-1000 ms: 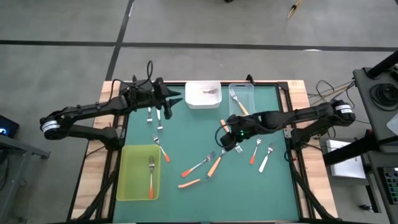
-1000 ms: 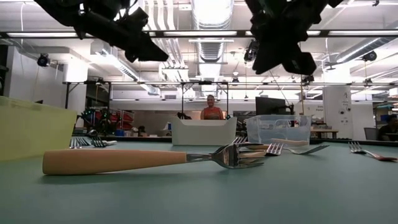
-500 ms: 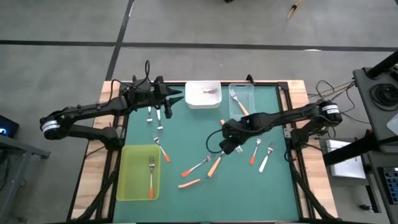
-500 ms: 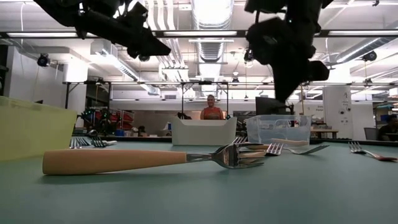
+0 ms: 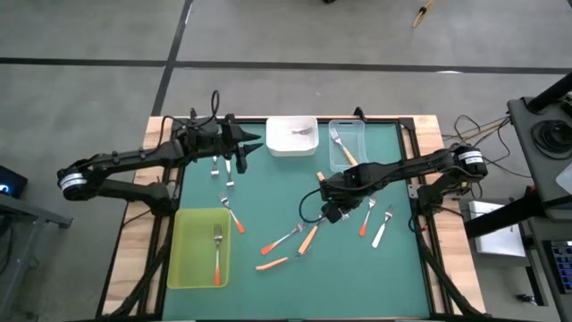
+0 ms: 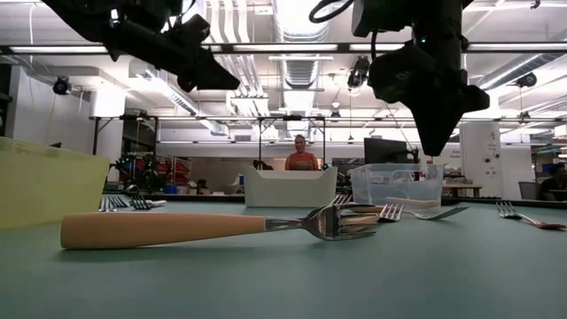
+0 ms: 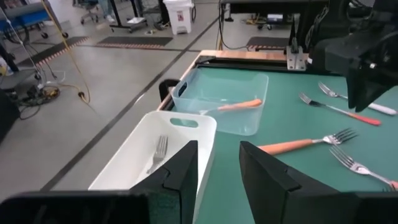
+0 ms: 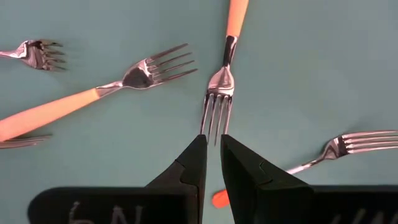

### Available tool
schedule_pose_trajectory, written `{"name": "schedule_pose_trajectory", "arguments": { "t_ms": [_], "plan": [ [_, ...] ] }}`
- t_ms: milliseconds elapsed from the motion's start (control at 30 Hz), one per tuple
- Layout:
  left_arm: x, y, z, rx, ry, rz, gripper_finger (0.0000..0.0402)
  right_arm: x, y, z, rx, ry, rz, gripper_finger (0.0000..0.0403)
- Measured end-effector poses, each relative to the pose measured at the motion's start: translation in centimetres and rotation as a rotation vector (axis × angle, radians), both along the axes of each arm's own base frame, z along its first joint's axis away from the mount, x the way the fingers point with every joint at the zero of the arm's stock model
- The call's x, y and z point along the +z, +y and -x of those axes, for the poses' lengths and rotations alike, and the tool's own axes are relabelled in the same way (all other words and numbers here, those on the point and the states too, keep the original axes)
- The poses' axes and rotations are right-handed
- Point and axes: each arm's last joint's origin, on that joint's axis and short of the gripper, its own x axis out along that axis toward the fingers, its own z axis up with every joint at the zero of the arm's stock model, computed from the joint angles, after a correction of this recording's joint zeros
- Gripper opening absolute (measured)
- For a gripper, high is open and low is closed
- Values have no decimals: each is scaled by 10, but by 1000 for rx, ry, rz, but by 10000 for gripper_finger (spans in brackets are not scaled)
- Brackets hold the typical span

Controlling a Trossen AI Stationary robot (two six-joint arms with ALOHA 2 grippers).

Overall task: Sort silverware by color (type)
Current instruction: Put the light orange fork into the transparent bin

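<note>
A: So, what sits in the bins?

B: Three of them on the green desk (image 5: pixel 268 192). From the desk's middle in the overhead view, the white bin (image 5: pixel 291 137) is at twelve o'clock with one fork (image 5: pixel 302 132) inside. The clear bin (image 5: pixel 347 143) just beside it, at one o'clock, holds a light-orange-handled fork (image 5: pixel 340 146). The yellow-green tray (image 5: pixel 198 248) at eight o'clock carries a red-handled fork (image 5: pixel 217 254).

A: And the loose ones?

B: The other forks lie scattered on the cloth: two white-handled forks (image 5: pixel 222 166) at ten o'clock, a red-handled one (image 5: pixel 232 215) beside the tray, a cluster of orange and red ones (image 5: pixel 296 240) around six o'clock, and a red fork (image 5: pixel 366 217) with a white fork (image 5: pixel 383 227) at four o'clock. Across the room a person (image 6: pixel 302 156) stands behind the white bin.

A: How are the arms placed?

B: The right tool (image 5: pixel 330 213) points straight down above the tines of an orange-handled fork (image 8: pixel 224 68), its fingers (image 8: pixel 193 163) nearly together and gripping nothing. The left tool (image 5: pixel 246 143) waits at eleven o'clock, level, aimed toward the white bin, fingers (image 7: pixel 181 169) apart and empty.
</note>
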Motion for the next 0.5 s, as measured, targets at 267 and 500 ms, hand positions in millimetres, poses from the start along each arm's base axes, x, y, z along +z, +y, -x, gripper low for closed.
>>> {"name": "schedule_pose_trajectory", "arguments": {
  "t_ms": [267, 500],
  "plan": [
    [0, 0, 0, 0, -14, -8, 100, 0, 0, 0, 35, -6, 9, 38],
    [0, 0, 0, 0, -13, -9, 100, 0, -4, -2, 25, -28, 118, 38]
  ]
}}
